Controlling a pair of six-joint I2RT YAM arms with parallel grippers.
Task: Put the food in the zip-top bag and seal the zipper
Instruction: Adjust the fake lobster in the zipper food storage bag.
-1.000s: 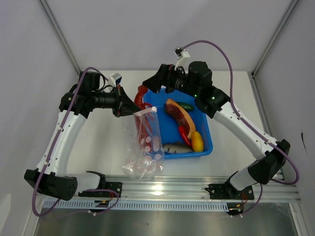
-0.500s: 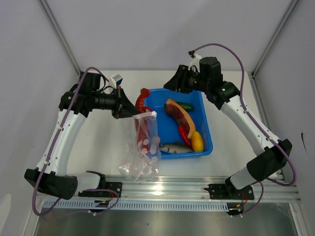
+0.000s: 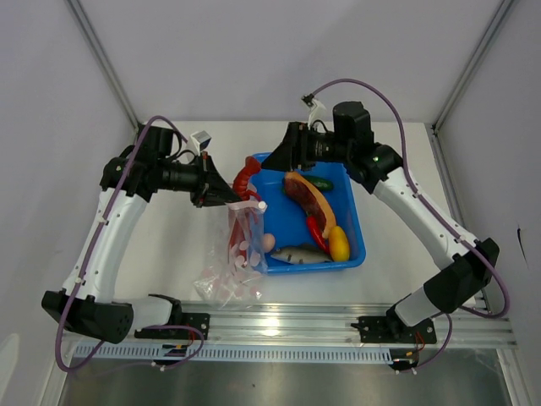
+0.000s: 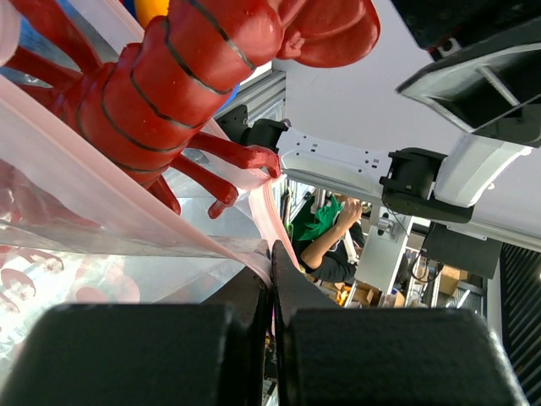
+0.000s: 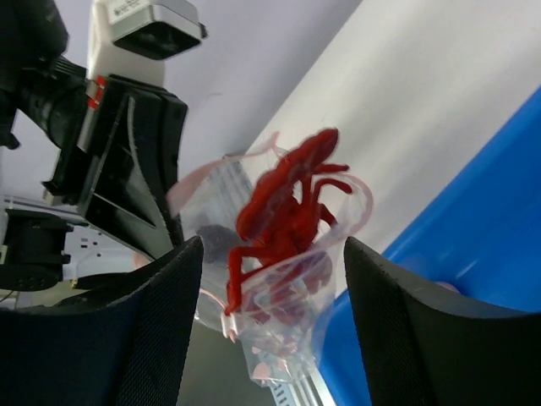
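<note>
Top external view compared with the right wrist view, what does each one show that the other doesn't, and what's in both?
Only the top external view shows the steak, fish and yellow pepper lying in the blue tub. Only the right wrist view shows the right arm's fingers spread apart, holding nothing. Both show the red lobster at the mouth of the zip-top bag, with the left arm's fingers at its edge.
</note>
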